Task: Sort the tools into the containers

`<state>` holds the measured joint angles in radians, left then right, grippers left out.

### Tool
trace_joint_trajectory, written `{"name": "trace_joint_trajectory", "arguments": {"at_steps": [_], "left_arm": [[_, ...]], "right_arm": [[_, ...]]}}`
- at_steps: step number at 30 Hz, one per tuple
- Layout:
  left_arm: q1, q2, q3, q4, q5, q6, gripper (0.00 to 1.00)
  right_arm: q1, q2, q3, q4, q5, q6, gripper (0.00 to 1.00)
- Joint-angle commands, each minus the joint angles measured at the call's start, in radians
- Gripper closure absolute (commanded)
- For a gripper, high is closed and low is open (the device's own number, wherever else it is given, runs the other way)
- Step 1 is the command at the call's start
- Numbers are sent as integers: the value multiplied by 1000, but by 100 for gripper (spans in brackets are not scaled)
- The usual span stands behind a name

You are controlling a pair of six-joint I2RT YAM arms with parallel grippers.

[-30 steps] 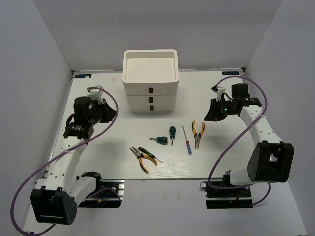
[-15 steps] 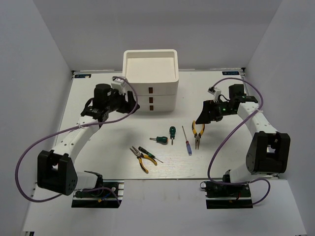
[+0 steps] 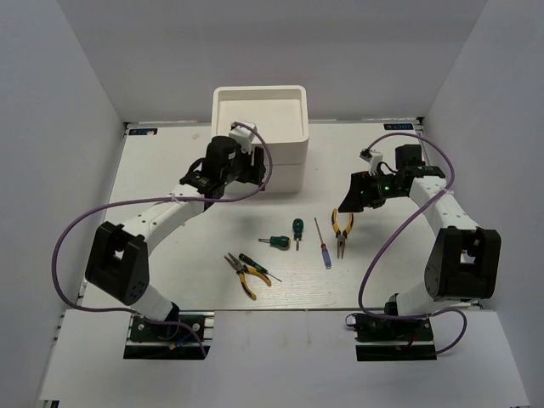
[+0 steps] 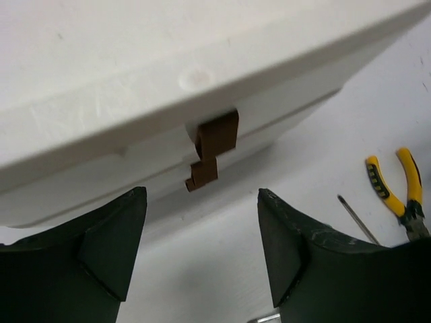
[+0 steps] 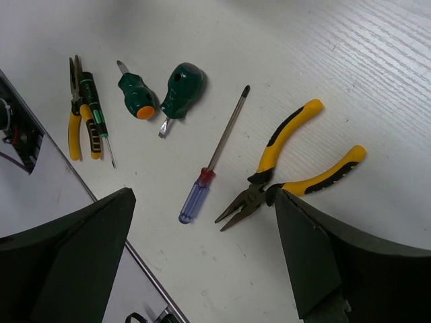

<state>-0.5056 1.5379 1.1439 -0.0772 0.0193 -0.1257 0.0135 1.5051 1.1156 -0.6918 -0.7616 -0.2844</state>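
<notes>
The white containers (image 3: pixel 259 127) stand at the back centre: a tray top over two drawers with brown handles (image 4: pixel 217 131). My left gripper (image 4: pixel 200 194) is open right in front of the drawers, level with the upper handle, touching nothing; from above it (image 3: pixel 255 172) is at the stack's left front. My right gripper (image 5: pixel 203 192) hangs open above the right-hand yellow pliers (image 5: pixel 296 161) and the blue-handled screwdriver (image 5: pixel 192 202). Two stubby green screwdrivers (image 3: pixel 287 236) lie in the middle. The other pliers (image 3: pixel 246 275) and a dark green thin screwdriver (image 3: pixel 257 265) lie crossed near the front.
White walls close in the table (image 3: pixel 170 255) on the left, right and back. A metal rail (image 5: pixel 145 272) runs along the table's near edge. Purple cables (image 3: pixel 72 246) loop out from both arms.
My left arm has swung right from the table's left side up to the drawers. Both grippers have opened. The right gripper moved slightly left, toward the pliers.
</notes>
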Motion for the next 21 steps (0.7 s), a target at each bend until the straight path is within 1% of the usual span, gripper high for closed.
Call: {"name": "trace_joint_trajectory", "arguments": {"at_steps": [1, 2, 5, 6, 9, 11, 13, 17, 19, 20, 21], "left_arm": [[-24, 19, 97, -10, -168, -28, 23], [-48, 28, 129, -36, -205, -38, 23], [-73, 69, 190, -96, -287, -74, 23], [-88, 70, 203, -131, -301, -84, 23], [-119, 96, 232, -166, -341, -111, 24], [-137, 112, 269, -200, -392, -146, 24], [-152, 126, 278, -239, -421, -169, 26], [-195, 165, 327, -321, -548, -238, 29], [-206, 174, 327, -341, -577, -259, 32], [-215, 174, 338, -360, -610, -270, 32], [-215, 185, 338, -360, -610, -270, 32]], "right_arm": [[-3, -28, -7, 37, -1, 16, 10], [-6, -28, -10, 41, -1, 22, 10], [0, -28, -13, 47, -4, 33, 10], [-1, -29, -13, 49, -4, 36, 10], [-3, -29, -14, 54, -7, 39, 10], [-1, -29, -14, 54, -5, 42, 10], [0, -28, -16, 54, -11, 42, 10], [0, -29, -16, 58, -11, 41, 10], [-3, -32, -16, 57, -10, 42, 10], [0, -34, -20, 58, -16, 42, 10], [-3, -39, -22, 60, -18, 42, 10]]}}
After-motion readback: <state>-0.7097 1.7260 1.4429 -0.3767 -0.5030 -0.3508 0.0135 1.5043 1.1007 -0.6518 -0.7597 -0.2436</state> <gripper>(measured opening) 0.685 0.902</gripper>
